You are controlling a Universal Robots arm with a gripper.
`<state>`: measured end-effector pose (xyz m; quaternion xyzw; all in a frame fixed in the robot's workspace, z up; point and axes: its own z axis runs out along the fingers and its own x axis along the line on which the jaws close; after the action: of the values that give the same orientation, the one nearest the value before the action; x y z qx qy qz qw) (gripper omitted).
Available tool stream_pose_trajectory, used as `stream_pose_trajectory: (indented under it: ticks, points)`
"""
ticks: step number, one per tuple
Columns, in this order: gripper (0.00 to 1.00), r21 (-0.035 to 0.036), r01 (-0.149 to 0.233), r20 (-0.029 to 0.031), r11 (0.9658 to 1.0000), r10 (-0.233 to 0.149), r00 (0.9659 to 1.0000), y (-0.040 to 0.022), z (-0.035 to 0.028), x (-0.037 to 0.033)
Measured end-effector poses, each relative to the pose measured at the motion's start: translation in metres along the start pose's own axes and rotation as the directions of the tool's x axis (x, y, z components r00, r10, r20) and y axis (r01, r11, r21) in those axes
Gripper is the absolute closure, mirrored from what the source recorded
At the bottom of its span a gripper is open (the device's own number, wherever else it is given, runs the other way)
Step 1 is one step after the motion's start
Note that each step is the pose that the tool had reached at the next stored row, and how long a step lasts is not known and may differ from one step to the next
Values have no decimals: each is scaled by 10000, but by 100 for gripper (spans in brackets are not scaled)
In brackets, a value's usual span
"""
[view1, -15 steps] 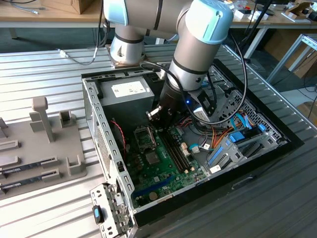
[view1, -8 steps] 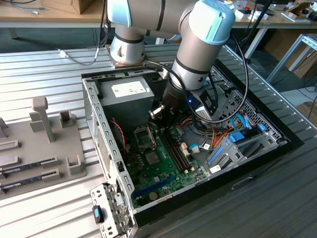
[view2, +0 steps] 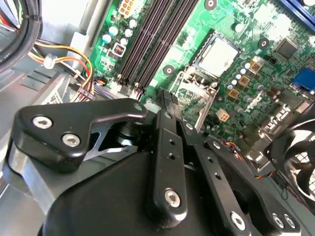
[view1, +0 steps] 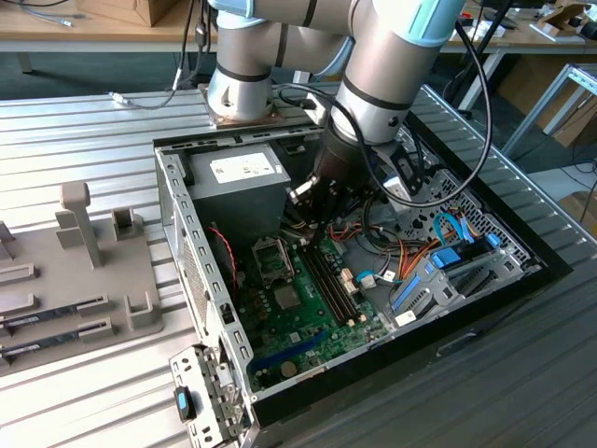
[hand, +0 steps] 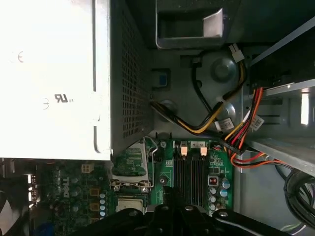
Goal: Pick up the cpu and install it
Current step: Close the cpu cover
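Silvery metal tops the cpu (view2: 219, 56), which we see lying in its socket on the green motherboard (view2: 224, 19), slightly toward the exterior view's left of centre. It sits beside the memory slots (view2: 152, 39), with the retaining frame (view2: 194, 96) swung open. The gripper (view2: 165, 98) hangs nearby, fingers drawn together on nothing. We judge the chip light, stiff and fragile underneath, so it is best held by its edges.
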<state>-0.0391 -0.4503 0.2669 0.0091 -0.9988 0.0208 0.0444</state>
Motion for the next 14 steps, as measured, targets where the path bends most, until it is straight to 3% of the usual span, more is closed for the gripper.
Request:
stream_pose_trajectory:
  ticks: [6, 8, 10, 13, 14]
  points:
    - [89, -13, 61, 2, 10000, -61, 10000, -2, -1, 1]
    - [89, 56, 838, 32, 9965, -838, 9965, -2, 0, 0]
    - [89, 115, 1457, 50, 9893, -1458, 9893, -2, 0, 0]
    - [89, 187, 2207, 68, 9752, -2209, 9753, -2, 2, 0]
    - [89, 231, 2634, 75, 9644, -2636, 9646, -2, 4, 0]
